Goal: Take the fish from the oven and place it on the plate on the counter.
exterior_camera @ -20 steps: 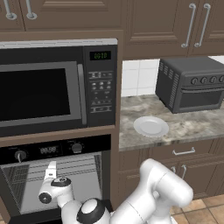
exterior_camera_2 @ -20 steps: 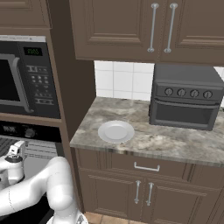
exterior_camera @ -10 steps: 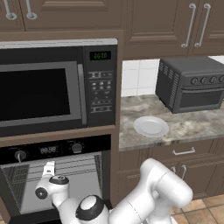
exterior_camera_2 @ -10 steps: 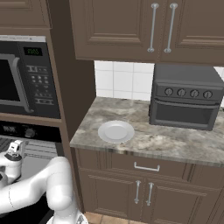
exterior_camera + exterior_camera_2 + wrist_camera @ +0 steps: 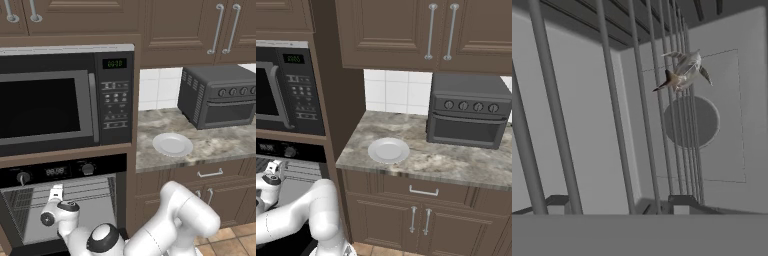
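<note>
Fish (image 5: pixel 683 71) on oven (image 5: pixel 65 200) rack; plate (image 5: pixel 172 144) bare

Left base view: the oven (image 5: pixel 65 210) occupies the lower left of the frame, directly below the microwave (image 5: pixel 65 100). The gripper (image 5: pixel 56 192) sits inside the oven cavity, at lower left. The counter (image 5: pixel 225 145) runs across the right half; the plate (image 5: pixel 172 144) lies on it at centre, with the toaster oven (image 5: pixel 217 96) behind it at upper right. Hand view: the fish (image 5: pixel 682 71) lies on the wire rack (image 5: pixel 612 115), upper right of centre.
</note>
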